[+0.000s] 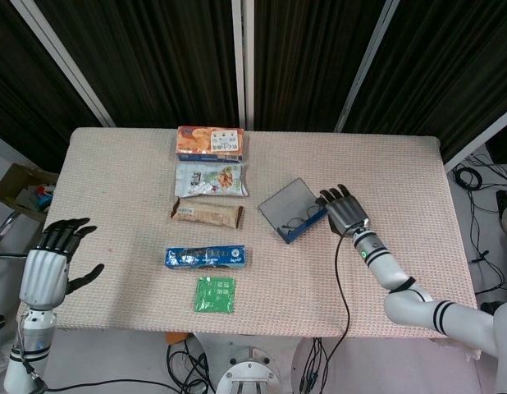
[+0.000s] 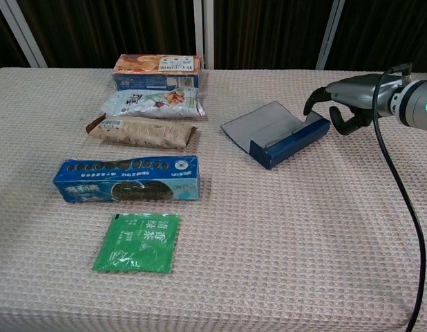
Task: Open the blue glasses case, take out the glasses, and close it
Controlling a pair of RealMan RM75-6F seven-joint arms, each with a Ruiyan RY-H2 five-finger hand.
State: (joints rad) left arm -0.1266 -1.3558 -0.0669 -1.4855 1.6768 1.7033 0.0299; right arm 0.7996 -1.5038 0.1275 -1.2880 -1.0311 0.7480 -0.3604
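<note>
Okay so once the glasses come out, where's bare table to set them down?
Bare cloth lies in front of the blue glasses case, right of the green sachet, and beyond the right robot hand. The snack column, from the orange box down, is crowded.

A pale pink, waffle-textured tablecloth [image 2: 282, 249] covers the table against dark, vertically ribbed curtains [image 1: 155, 57]. The open rectangular glasses case [image 2: 289, 142] has a deep blue shell and a grey-lined lid [image 2: 258, 124]. Beside it lie an orange printed snack box [image 2: 157, 65], a silvery-white printed pouch [image 2: 153, 102], a brown wrapper bar [image 2: 141, 131], a blue dotted carton [image 2: 127, 178] and a bright green flat sachet [image 2: 139, 241]. Both robot hands, the left hand [image 1: 48, 267] and the right hand [image 2: 341, 97], are grey metal with black fingertips.
</note>
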